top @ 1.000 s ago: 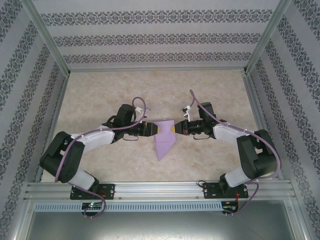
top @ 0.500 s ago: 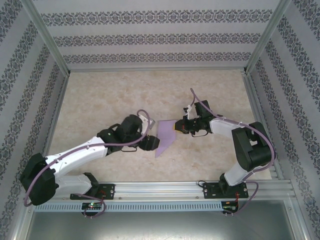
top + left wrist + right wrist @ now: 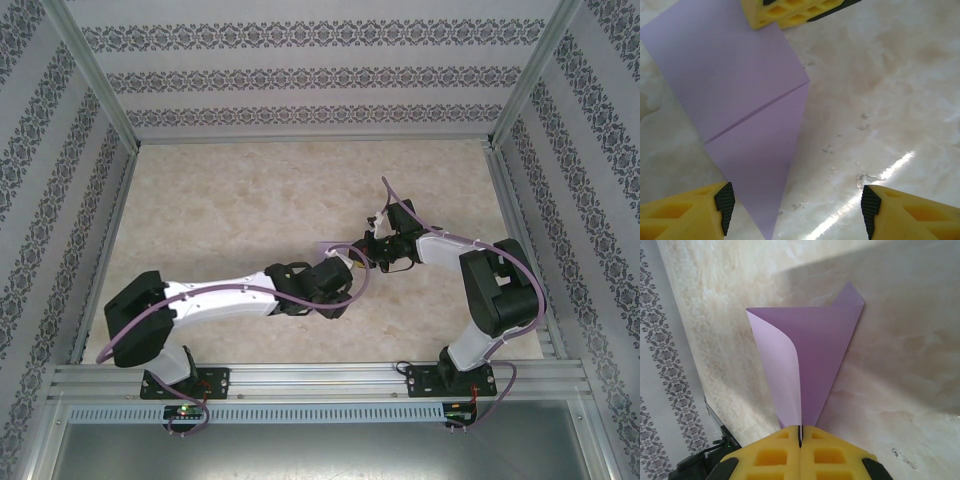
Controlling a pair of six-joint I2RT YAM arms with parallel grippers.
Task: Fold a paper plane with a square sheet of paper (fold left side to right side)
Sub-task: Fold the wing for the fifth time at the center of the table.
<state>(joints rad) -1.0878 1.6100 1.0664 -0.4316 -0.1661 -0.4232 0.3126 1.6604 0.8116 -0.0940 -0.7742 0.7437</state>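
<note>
The square sheet of paper, lilac, lies folded into a narrow pointed paper plane (image 3: 747, 125) on the table, with a crease across it and its tip toward my left wrist camera. My left gripper (image 3: 797, 207) hovers open over that tip, one pad (image 3: 725, 202) above the paper's edge, the other pad (image 3: 871, 207) over bare table. In the top view the left gripper (image 3: 344, 266) covers most of the paper (image 3: 330, 246). My right gripper (image 3: 800, 432) is shut on the plane's wide end (image 3: 812, 345), where one layer curls upward. The right gripper (image 3: 358, 252) faces the left one.
The marbled tabletop (image 3: 220, 200) stretches to the back and left. Aluminium rails (image 3: 300, 378) run along the near edge, and patterned walls (image 3: 300, 75) close in the sides and back.
My left arm has swung right and forward over the paper, and its jaws have opened wider. The right gripper has kept its hold on the paper, almost in place.
</note>
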